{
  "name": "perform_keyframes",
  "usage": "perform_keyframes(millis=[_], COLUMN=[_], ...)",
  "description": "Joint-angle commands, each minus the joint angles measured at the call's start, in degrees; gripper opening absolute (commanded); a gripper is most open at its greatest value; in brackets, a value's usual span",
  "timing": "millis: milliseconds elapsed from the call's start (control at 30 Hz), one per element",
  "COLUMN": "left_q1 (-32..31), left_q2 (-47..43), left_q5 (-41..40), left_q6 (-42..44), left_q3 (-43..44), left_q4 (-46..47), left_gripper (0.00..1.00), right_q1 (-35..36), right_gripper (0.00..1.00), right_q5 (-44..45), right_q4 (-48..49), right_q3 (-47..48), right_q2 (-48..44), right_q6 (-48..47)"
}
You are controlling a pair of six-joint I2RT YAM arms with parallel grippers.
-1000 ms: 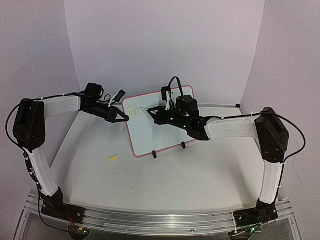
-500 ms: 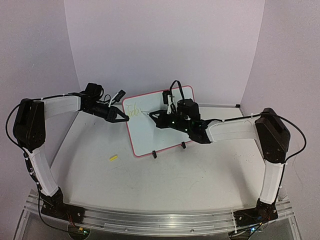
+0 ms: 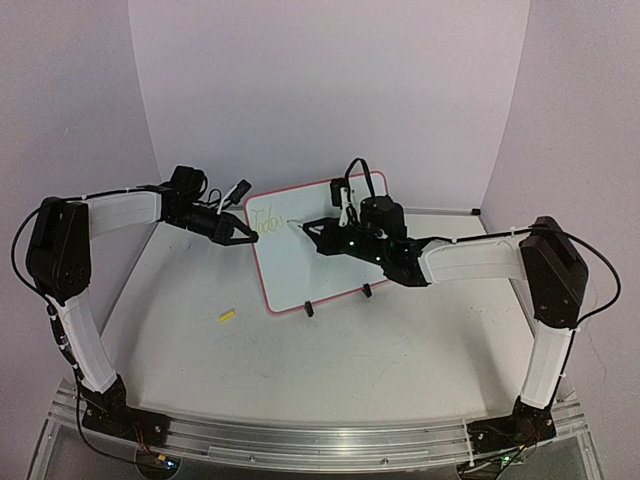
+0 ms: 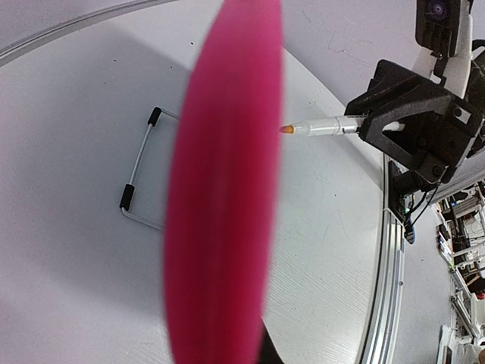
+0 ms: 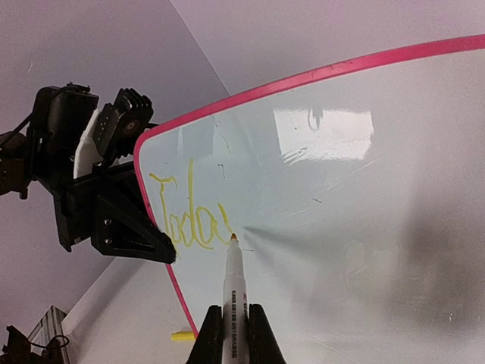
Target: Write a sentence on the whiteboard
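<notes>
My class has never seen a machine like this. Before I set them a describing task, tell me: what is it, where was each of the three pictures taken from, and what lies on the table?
It is two robot arms bolted at the near edge of a table. One picture looks down from above and behind them; the other two come from a camera on each wrist. The left claw grips the left edge of a red-framed whiteboard that stands tilted on black feet. The right claw holds a marker, its tip at the board beside yellow writing that reads about "Toda". A small yellow piece lies on the table.
</notes>
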Motion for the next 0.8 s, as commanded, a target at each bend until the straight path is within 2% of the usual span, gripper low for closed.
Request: perform_keyframes(millis=[0,767], left_q1=[-0.92,-1.16], left_q2=[-0.39,-0.21], left_q5=[-2.5,-2.76], left_q6=[2.11,2.26], left_q3=[1.47,1.56], left_q4=[-2.39,-2.63], left_gripper=[0.0,0.0], right_q1=[-0.16,-0.63], right_gripper=[0.0,0.0], right_q5=[0.71,2.93], right_q4=[1.29,-0.44], right_q3=[2.83,4.06], right_q2=[-0.3,2.55], right_q6=[-0.17,0.01])
